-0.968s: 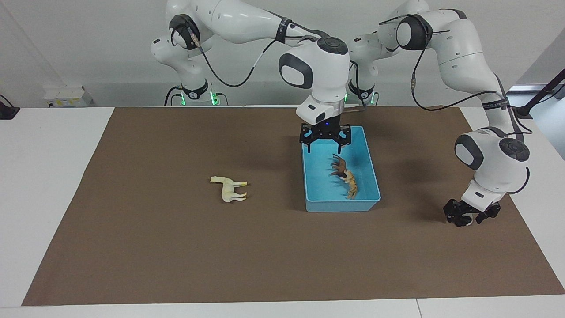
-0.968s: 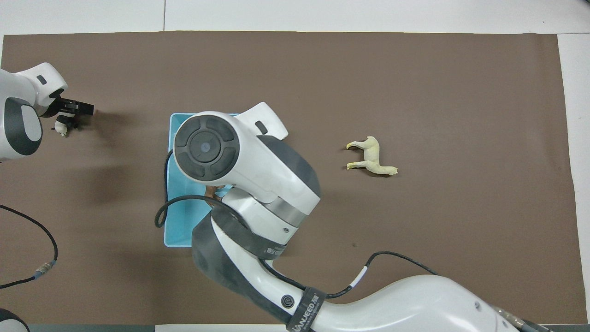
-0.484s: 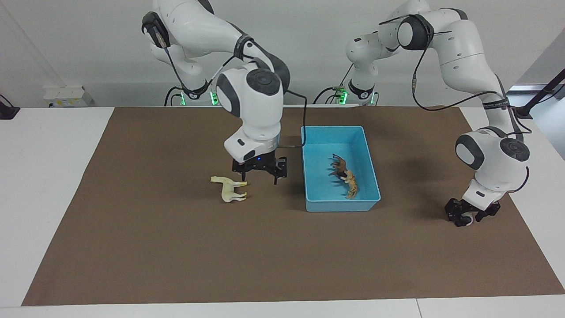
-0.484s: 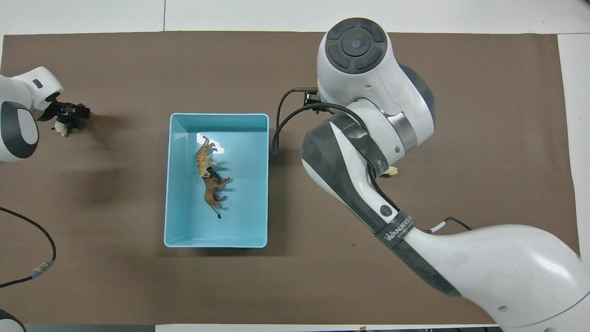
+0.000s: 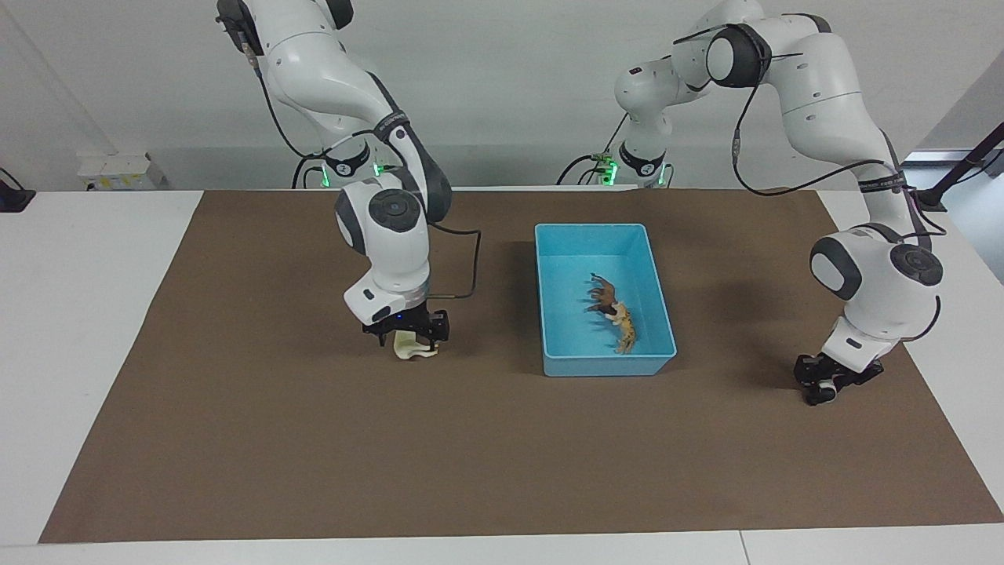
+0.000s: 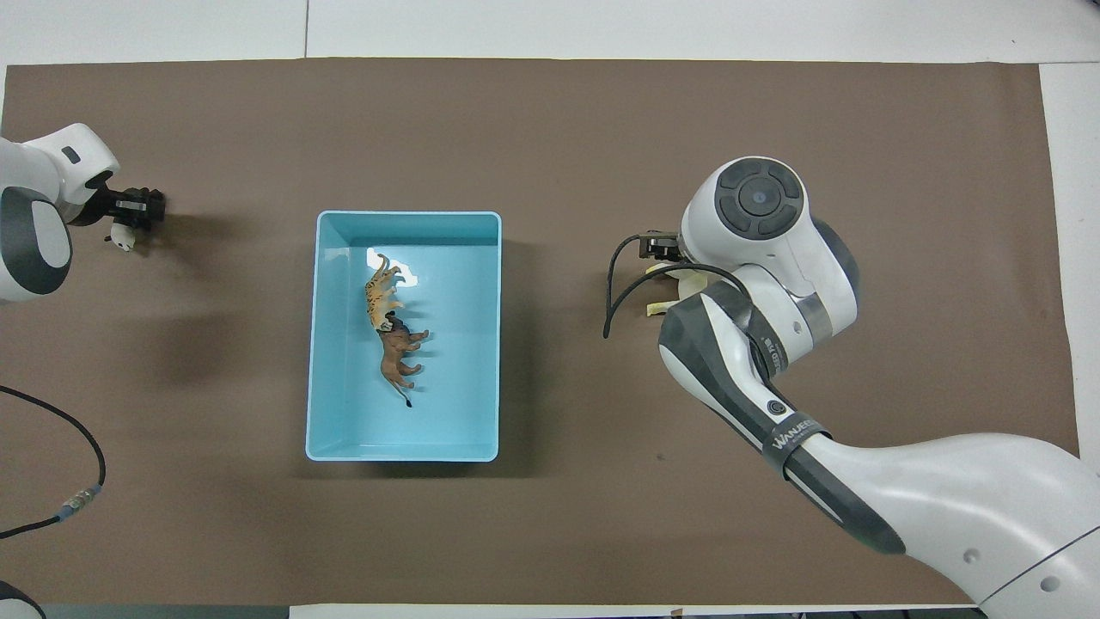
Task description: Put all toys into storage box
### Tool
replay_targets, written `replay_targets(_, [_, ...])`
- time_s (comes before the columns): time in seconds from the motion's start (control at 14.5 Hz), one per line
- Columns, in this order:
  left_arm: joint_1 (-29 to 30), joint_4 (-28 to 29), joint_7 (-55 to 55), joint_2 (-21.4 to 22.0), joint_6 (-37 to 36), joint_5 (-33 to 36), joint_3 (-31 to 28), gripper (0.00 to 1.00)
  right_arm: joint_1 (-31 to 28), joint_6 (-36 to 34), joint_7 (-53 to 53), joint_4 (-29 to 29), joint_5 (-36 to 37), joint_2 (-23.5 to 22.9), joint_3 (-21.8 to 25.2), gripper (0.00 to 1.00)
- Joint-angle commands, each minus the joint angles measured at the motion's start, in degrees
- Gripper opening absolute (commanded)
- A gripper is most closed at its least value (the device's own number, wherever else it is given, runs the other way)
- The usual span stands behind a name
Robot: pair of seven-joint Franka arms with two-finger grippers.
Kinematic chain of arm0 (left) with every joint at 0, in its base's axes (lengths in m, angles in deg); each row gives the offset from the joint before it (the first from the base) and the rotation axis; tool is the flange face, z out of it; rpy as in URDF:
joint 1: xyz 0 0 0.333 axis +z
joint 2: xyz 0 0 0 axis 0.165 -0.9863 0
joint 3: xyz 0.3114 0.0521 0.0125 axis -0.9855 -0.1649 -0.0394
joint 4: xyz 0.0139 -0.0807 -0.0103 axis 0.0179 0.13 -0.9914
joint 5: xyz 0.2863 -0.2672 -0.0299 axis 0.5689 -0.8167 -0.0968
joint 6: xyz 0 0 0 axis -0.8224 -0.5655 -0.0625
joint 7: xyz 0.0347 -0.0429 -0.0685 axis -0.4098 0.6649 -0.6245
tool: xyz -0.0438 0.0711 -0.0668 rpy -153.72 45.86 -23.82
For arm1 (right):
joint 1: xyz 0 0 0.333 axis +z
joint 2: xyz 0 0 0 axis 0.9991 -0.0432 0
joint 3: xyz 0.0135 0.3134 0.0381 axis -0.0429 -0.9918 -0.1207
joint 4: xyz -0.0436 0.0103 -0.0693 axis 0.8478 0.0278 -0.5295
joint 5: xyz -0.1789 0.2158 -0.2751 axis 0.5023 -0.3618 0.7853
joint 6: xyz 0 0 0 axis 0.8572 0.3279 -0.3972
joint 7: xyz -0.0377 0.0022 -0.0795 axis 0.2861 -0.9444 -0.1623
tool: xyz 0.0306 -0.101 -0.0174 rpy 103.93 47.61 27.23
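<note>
The light-blue storage box (image 5: 604, 365) holds the orange striped tiger (image 5: 625, 333) and the brown animal (image 5: 604, 297), which lie touching each other. The box (image 6: 318, 344), the tiger (image 6: 378, 292) and the brown animal (image 6: 400, 357) also show in the overhead view. My right gripper (image 5: 409, 339) is coming down, open, above the cream-white horse (image 5: 409, 349). From overhead only the horse's legs (image 6: 660, 308) show past the wrist. My left gripper (image 5: 830, 383) is low at the black-and-white panda (image 6: 122, 238), toward the left arm's end of the table.
A brown mat (image 5: 502, 455) covers the white table. A black cable (image 6: 51, 507) hangs above the mat's near corner by the left arm. The right arm's cable (image 6: 614, 292) hangs between the box and the horse.
My right arm has swung from over the storage box to the horse and is coming down over it. My left gripper has sunk a little lower onto the panda.
</note>
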Motion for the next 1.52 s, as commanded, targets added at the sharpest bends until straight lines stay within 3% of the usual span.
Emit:
replay_targets(0.0, [-1.4,-4.13,-4.19,0.37,-7.63,-1.13,-0.35,0.0,-1.15,1.74,-3.26,-5.64,0.67,3.77,-0.68,1.0])
replay_targets(0.21, [-7.36,-12.84,-15.26,0.36,-20.82,-1.13,-0.17,0.0,-1.24,2.26,-5.19,-6.87,0.67,3.95,-0.68,1.0])
replay_targets(0.41, [-13.86,-13.31,-28.98,6.23,-29.36,-4.63,0.18,0.01,-2.47,7.35,-6.87,-10.38,0.67,3.95,-0.59,1.0])
replay_targets(0.62, [-20.01,-8.41,-41.1,13.52,-35.44,-7.62,0.27,0.02,-3.09,7.98,-9.59,-11.71,0.67,4.39,-0.68,1.0])
replay_targets(0.76, [-24.32,-0.26,-46.65,19.05,-34.84,-9.13,0.27,0.05,-3.18,8.07,-10.03,-11.71,0.67,4.39,-0.68,1.0])
replay_targets(0.83, [-25.91,3.79,-48.24,20.91,-33.79,-9.13,0.27,0.11,-3.18,8.15,-10.64,-11.71,0.67,4.31,-0.68,0.84])
replay_targets(0.9, [-27.4,7.22,-49.39,22.15,-31.43,-9.13,0.18,0.13,-3.18,8.68,-10.39,-11.8,0.67,4.3,-0.68,0.56])
replay_targets(0.97, [-27.51,10.3,-50.27,23.29,-29.49,-9.13,0.18,0.28,-3.18,11.99,-9.78,-12.93,0.59,4.3,-0.68,0.18])
replay_targets(1.04, [-27.51,12.42,-50.37,24.17,-28.17,-9.13,0.18,0.5,-3.35,15.85,-9.16,-14.85,0.59,4.3,-0.68,0.0])
replay_targets(1.18, [-27.25,13.5,-50.98,24.62,-28.15,-9.13,0.18,0.68,-3.7,18.79,-8.89,-16.54,0.59,4.39,-0.68,0.0])
replay_targets(1.24, [-27.07,13.41,-50.9,24.62,-28.15,-9.13,0.09,1.0,-3.7,18.62,-8.89,-16.63,0.59,4.48,-0.68,0.0])
replay_targets(1.45, [-26.72,12.62,-50.72,25.32,-28.41,-9.13,-0.08,1.0,-3.44,15.11,-8.81,-15.5,0.5,4.48,-0.76,0.0])
